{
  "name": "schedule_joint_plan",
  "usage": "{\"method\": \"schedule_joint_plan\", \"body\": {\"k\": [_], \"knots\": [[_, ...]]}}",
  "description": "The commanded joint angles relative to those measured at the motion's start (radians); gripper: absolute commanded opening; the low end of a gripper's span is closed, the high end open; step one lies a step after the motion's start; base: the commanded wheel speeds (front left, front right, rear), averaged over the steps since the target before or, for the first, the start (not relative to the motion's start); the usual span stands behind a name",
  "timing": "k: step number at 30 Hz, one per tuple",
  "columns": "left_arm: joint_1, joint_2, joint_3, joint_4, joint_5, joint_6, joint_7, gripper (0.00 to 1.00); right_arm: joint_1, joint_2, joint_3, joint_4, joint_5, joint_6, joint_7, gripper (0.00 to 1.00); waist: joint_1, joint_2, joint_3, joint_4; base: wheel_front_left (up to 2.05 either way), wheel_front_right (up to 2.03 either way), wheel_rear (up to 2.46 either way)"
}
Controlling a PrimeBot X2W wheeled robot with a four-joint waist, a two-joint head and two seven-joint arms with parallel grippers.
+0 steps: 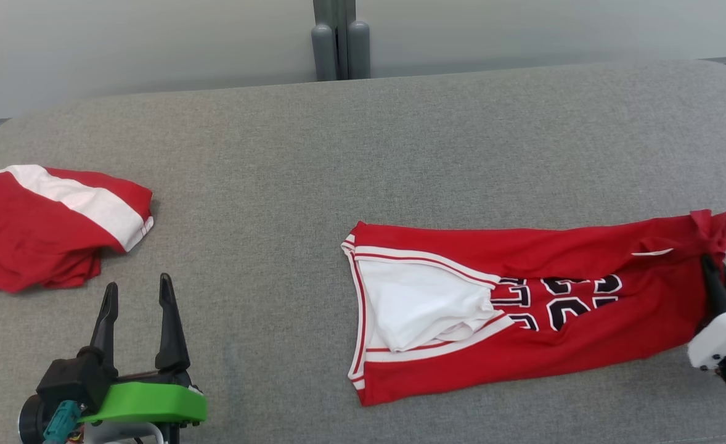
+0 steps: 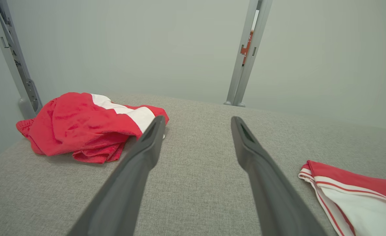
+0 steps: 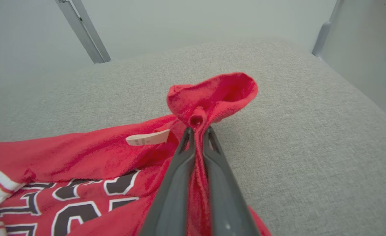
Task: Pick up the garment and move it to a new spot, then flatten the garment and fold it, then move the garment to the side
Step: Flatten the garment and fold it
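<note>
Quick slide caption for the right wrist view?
Right gripper shut on a bunched edge of the jersey, lying on the grey surface.

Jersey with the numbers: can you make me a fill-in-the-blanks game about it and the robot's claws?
The right claw is shut on a corner of the ____ jersey.
The left claw is wide ____ and holds nothing.
The crumpled garment with a white stripe lies on the robot's ____ side.
Both lie on a ____ fabric surface.
Missing words: red; open; left; gray.
</note>
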Motion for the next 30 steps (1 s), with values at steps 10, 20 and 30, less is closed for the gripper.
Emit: {"method": "schedule_joint_plan", "body": {"k": [10, 20, 30], "knots": [[0.022, 0.001, -0.001, 0.002, -0.005, 0.004, 0.000, 1.00, 0.039, 0.118, 0.110, -0.240, -0.096, -0.002, 0.005, 0.00, 0.0000, -0.0001, -0.008, 0.009, 0.00, 0.00, 0.00], [-0.003, 0.001, -0.016, 0.017, -0.016, -0.001, 0.000, 1.00, -0.012, 0.265, 0.261, -0.333, -0.151, -0.002, 0.073, 0.00, 0.0000, -0.0001, -0.001, 0.059, 0.00, 0.00, 0.00], [-0.015, 0.001, -0.042, 0.028, -0.024, 0.008, 0.000, 1.00, -0.073, 0.400, 0.331, -0.211, -0.161, -0.002, 0.108, 0.00, 0.0000, -0.0001, 0.011, 0.111, 0.00, 0.00, 0.00]]}}
